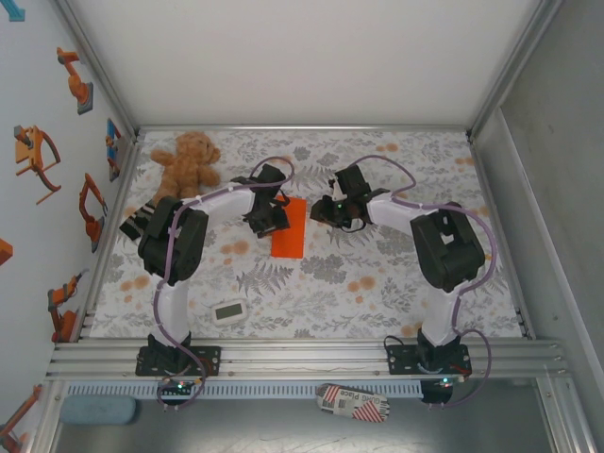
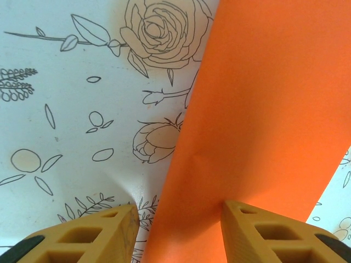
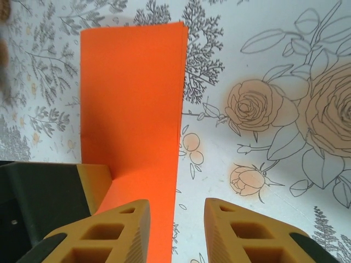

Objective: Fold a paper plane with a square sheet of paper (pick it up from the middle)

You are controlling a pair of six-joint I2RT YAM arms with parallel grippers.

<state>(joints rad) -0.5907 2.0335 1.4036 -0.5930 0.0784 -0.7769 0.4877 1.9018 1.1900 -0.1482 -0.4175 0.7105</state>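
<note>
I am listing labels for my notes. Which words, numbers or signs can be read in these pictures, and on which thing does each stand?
None can be read for certain.
Striped packet in front of the table: printed words, too blurred to read.
White timer on the table: display too small to read.
Orange paper: plain, no print.
Wall stickers: drawings, no words visible.

The left arm (image 1: pixel 175 241) rises from its base at 7 o'clock with the elbow bent and the forearm reaching toward 3 o'clock. The left end effector (image 1: pixel 267 219) points down, jaws parted. The right arm (image 1: pixel 444 247) mirrors it from 5 o'clock, with the forearm toward 9 o'clock. The right end effector (image 1: pixel 327 209) also points down, its jaws parted more narrowly.
</note>
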